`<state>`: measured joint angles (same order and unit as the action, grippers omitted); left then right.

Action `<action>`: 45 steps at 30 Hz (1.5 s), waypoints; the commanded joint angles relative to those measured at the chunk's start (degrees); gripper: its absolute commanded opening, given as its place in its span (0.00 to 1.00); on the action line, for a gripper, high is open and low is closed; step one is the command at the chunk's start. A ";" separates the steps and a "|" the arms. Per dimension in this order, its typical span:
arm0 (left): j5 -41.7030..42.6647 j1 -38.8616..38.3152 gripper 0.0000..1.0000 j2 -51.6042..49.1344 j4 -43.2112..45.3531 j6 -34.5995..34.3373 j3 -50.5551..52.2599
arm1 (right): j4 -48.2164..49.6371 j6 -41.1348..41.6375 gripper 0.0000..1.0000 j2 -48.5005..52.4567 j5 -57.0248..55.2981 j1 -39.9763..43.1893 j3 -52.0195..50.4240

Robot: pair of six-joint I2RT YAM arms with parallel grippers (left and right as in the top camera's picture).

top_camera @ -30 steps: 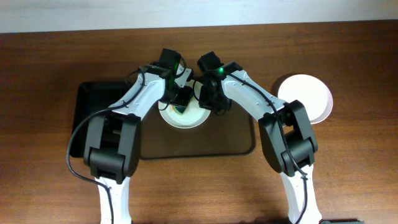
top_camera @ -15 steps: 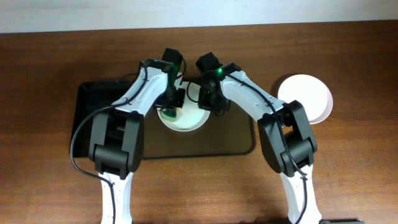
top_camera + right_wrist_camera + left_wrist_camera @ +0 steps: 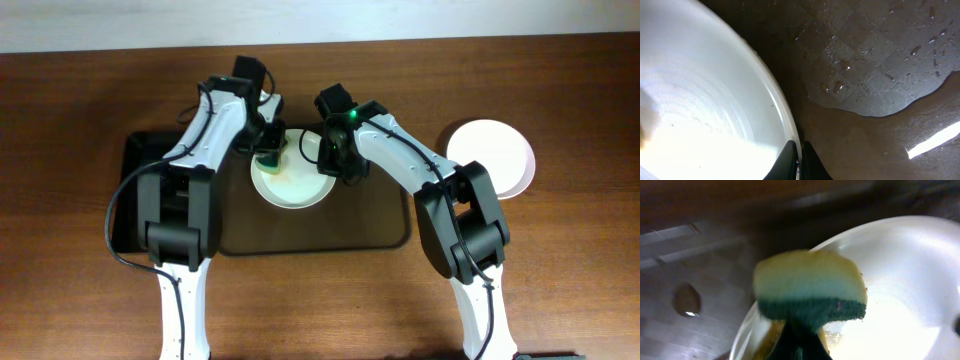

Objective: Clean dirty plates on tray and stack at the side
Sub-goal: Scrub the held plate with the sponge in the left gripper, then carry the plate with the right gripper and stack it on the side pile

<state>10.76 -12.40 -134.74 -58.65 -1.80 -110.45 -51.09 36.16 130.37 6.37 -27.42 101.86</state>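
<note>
White plate (image 3: pixel 298 188) under sponge (image 3: pixel 810 292), in brown tray (image 3: pixel 300 232)

The left gripper (image 3: pixel 268 150) carries a green sponge (image 3: pixel 270 158) down at one edge of a white plate (image 3: pixel 293 187) lying on the brown tray (image 3: pixel 370 225). The right gripper (image 3: pixel 335 168) sits at that plate's opposite rim. Well off to the right gripper's outer side, a second plate (image 3: pixel 495 155) lies on the worktop (image 3: pixel 560 280).
</note>
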 commanded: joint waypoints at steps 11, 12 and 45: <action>37.92 10.86 0.01 -0.42 -18.71 6.91 -4.13 | 0.52 0.09 0.04 1.38 -0.59 -0.37 -1.01; 37.62 12.24 0.01 -0.35 -20.74 6.91 -10.56 | 0.59 0.07 0.04 1.38 -0.02 -0.37 -0.98; 11.67 5.90 0.01 -0.37 -12.96 0.92 -14.82 | -26.49 -0.22 0.04 -23.61 -79.06 -19.54 -1.49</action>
<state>22.41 -6.42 -135.28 -71.90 -0.25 -125.67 -76.55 31.66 106.67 -69.71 -46.92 100.07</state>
